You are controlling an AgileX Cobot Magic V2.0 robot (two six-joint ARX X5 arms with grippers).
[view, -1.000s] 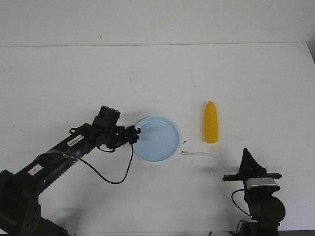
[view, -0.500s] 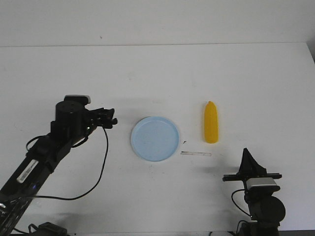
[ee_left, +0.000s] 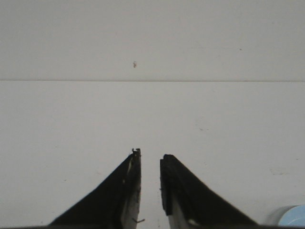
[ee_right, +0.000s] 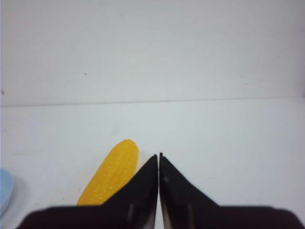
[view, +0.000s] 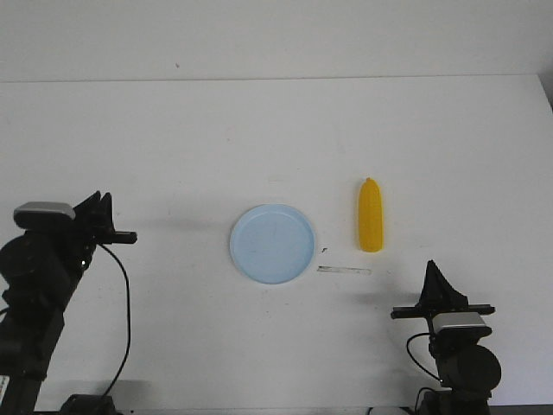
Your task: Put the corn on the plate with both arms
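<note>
The light blue plate [view: 272, 243] lies flat near the table's middle with nothing on it. The yellow corn [view: 371, 214] lies on the table just right of the plate, tapered end pointing away from me. My left gripper [view: 99, 209] is drawn back at the far left, well away from the plate, its fingers a little apart and holding nothing [ee_left: 150, 155]. A sliver of the plate [ee_left: 289, 215] shows in the left wrist view. My right gripper [view: 434, 273] sits near the front right, shut and empty [ee_right: 158, 155], with the corn [ee_right: 112, 172] ahead of it and to its left.
A thin pale strip [view: 343, 271] lies on the white table in front of the corn, with a tiny dark speck [view: 323, 249] beside the plate. The table's far edge meets a plain wall [view: 276, 35].
My left arm has drawn back from the plate's left rim to the far left of the table. Plate, corn and right arm have not moved.
</note>
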